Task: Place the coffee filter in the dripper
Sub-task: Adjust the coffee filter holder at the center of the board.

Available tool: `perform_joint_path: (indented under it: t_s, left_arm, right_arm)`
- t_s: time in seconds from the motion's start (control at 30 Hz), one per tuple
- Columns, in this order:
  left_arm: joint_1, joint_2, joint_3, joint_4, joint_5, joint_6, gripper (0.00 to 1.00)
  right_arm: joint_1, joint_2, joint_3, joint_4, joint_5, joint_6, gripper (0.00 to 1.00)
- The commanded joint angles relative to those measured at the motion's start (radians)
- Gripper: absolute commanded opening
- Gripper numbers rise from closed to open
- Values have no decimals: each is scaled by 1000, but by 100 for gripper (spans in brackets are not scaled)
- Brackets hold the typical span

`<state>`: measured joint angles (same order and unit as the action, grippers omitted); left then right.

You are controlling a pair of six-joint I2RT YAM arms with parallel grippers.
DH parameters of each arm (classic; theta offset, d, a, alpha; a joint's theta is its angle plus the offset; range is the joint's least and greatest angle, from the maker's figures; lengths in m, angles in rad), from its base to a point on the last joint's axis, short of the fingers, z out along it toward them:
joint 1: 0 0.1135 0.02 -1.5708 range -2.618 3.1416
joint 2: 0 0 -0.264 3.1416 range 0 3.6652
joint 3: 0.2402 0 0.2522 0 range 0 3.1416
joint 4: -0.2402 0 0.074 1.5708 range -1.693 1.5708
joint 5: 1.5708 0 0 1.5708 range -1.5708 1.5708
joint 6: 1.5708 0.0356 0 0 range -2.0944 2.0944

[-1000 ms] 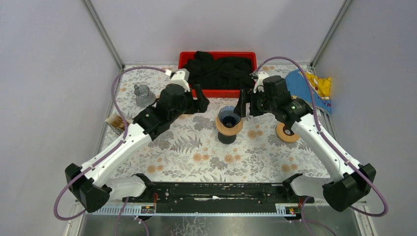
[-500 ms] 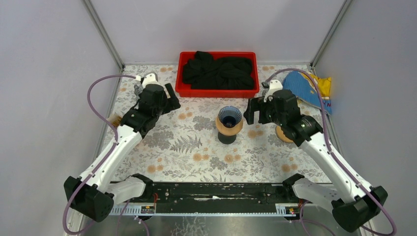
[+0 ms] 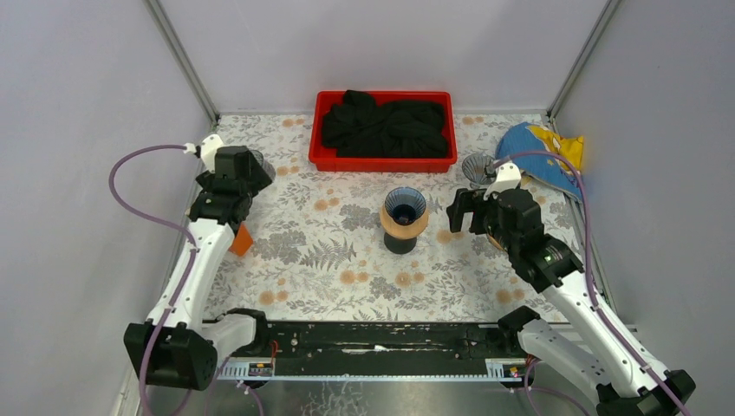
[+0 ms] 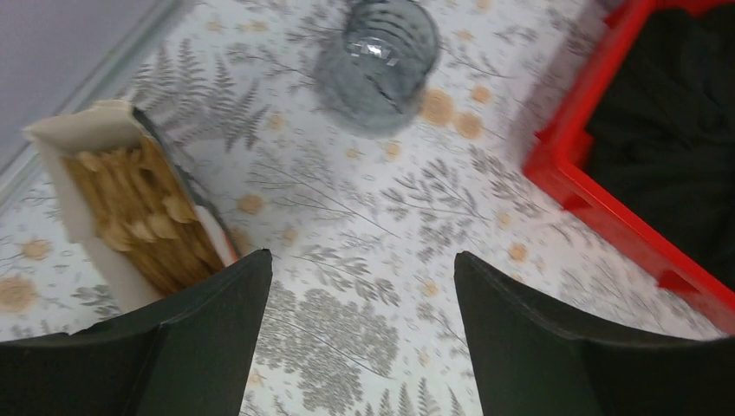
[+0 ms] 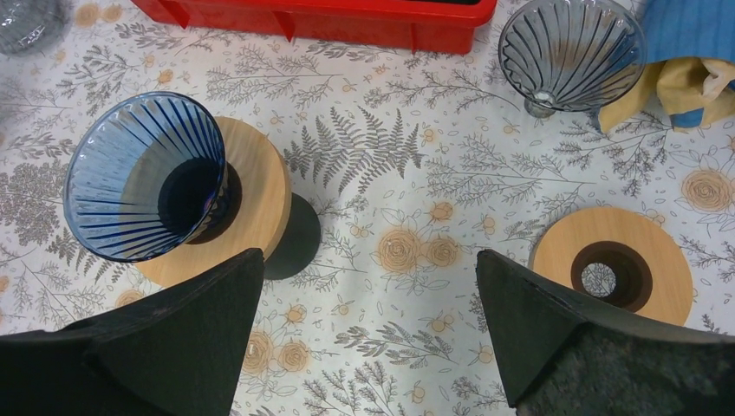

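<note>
Noted left gripper (image 4: 360, 264) spread, empty, filter box (image 4: 139, 208) off its left finger, likely for pickup; right gripper (image 5: 368, 260) spread, empty, dripper (image 5: 143, 178) ahead-left.

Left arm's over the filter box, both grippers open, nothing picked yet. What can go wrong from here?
1. The filters sit packed tight in their box; the open left gripper may pinch several or drag the box.
2. The grey glass stands near the box and could get knocked.
3. The blue dripper perches on a narrow black stand; a push while seating the filter may tip it.
</note>
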<state>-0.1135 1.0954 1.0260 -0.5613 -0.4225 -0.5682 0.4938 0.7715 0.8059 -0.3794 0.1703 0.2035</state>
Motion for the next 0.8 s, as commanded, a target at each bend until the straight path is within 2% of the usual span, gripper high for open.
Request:
perform_joint_path:
  t_s: [0.0,0.4,0.53,0.77]
  left_arm:
    - [98,34,-18,14,-37,12,82]
    - [291,130,-57,45,21,7,61]
    - [316,172,-67,64,58,8,52]
    - [326,220,-62,66,88,11,45]
  right_arm:
    - [7,-20,-10,82,26,12,99]
    - [57,-75,-41,104,100,13,99]
    - [67,-82,-44,106,120,10,99]
    - [69,-90,-44,104,132,11,99]
